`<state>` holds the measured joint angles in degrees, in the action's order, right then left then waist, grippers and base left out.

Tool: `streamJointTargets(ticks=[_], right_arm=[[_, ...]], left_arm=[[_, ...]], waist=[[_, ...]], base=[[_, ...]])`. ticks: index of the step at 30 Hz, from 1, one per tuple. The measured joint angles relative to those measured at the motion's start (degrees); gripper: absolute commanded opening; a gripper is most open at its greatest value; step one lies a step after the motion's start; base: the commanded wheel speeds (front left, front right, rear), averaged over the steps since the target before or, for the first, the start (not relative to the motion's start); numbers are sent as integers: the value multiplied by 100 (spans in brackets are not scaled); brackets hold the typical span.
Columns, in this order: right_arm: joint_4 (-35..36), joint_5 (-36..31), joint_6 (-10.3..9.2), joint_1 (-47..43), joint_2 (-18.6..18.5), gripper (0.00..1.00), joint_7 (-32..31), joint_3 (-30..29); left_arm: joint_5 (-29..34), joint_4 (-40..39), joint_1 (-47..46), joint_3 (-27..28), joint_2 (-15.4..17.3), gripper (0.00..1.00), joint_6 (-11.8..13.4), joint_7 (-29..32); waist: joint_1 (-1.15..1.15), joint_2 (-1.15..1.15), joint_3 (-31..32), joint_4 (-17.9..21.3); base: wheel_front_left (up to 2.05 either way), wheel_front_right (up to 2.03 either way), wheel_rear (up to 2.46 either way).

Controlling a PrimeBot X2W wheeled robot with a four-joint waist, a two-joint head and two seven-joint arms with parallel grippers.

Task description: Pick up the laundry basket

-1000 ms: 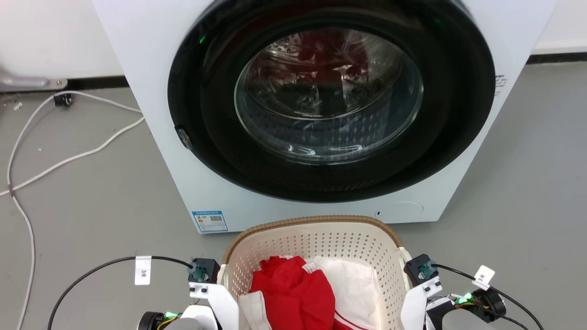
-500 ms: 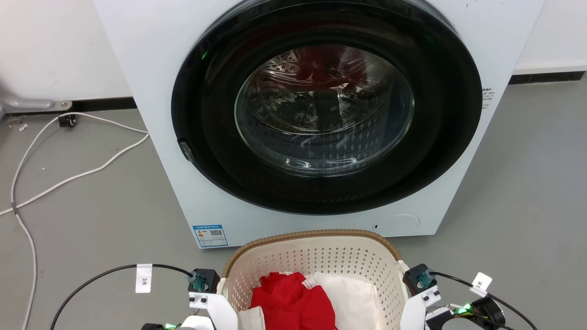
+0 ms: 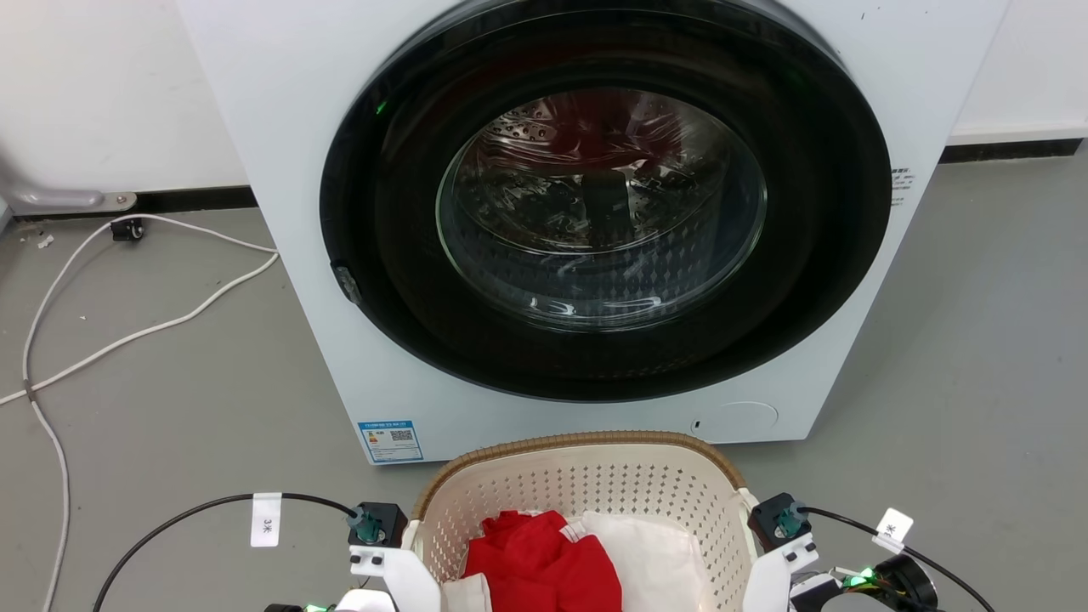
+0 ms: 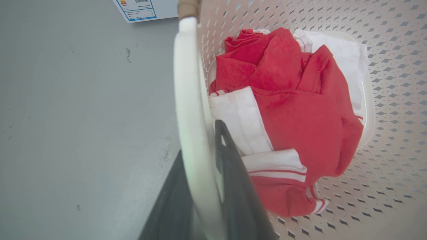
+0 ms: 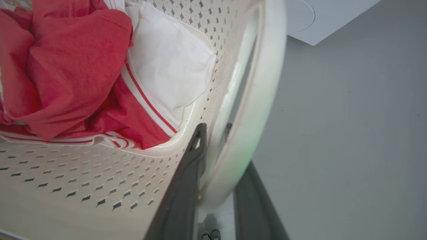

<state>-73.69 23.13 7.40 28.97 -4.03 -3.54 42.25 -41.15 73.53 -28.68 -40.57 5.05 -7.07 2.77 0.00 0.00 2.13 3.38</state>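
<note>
The laundry basket [image 3: 586, 489], cream and perforated with a brown woven rim, stands in front of the washing machine and holds red clothes [image 3: 544, 561] and white clothes. In the left wrist view my left gripper [image 4: 200, 140] is shut on the basket's white left handle [image 4: 186, 83], one dark finger on each side of it. On the other side, my right gripper [image 5: 215, 133] is shut the same way on the white right handle [image 5: 263, 83]. I cannot tell whether the basket's bottom touches the floor.
A white washing machine [image 3: 280, 127] with a round, dark-framed glass door [image 3: 603, 204] rises just behind the basket. A white cable [image 3: 127, 336] winds over the grey floor at the left. My arms' black cables [image 3: 187, 510] loop beside the basket.
The whole head picture has slid downward, so the camera moved. The basket sits lower in the frame, still between both wrists and in the same place against the washing machine.
</note>
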Motion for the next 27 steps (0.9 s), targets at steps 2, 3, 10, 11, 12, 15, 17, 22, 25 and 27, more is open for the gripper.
streamJointTargets(ticks=[2,3,10,11,12,15,17,22,25,27], right_arm=[[-2,27,0,1,-5,0,0,33],[-2,60,0,1,-10,0,0,49],[-7,171,0,10,-34,0,1,156],[-8,198,0,10,-37,0,1,171],[-8,214,0,10,-41,0,2,187],[-8,261,0,11,-46,0,3,231],[-9,280,0,12,-49,0,4,260],[-11,345,0,25,-59,0,4,323],[-12,370,0,31,-69,0,7,357],[-13,400,0,32,-73,0,7,375]], left_arm=[[-33,0,0,-22,1,0,0,0],[-47,0,0,-34,2,0,0,0],[-146,1,-1,-123,10,0,0,-21],[-157,1,-1,-135,10,0,0,-24],[-172,1,-1,-147,12,0,0,-27],[-199,2,-1,-182,14,0,0,-42],[-236,3,-1,-203,15,0,0,-44],[-302,4,-2,-259,18,0,0,-47],[-349,4,-3,-299,20,0,0,-49],[-368,4,-4,-322,22,0,0,-51]], waist=[[0,0,-7,4],[0,0,-11,6],[0,0,-25,20],[0,0,-25,20],[0,0,-26,20],[0,0,-29,19],[0,0,-36,18],[1,0,-54,19],[1,0,-59,18],[1,0,-61,15]], base=[[0,0,0],[0,0,0],[0,0,0],[0,0,0],[0,0,0],[0,0,0],[0,0,0],[0,0,0],[0,0,0],[0,0,0]])
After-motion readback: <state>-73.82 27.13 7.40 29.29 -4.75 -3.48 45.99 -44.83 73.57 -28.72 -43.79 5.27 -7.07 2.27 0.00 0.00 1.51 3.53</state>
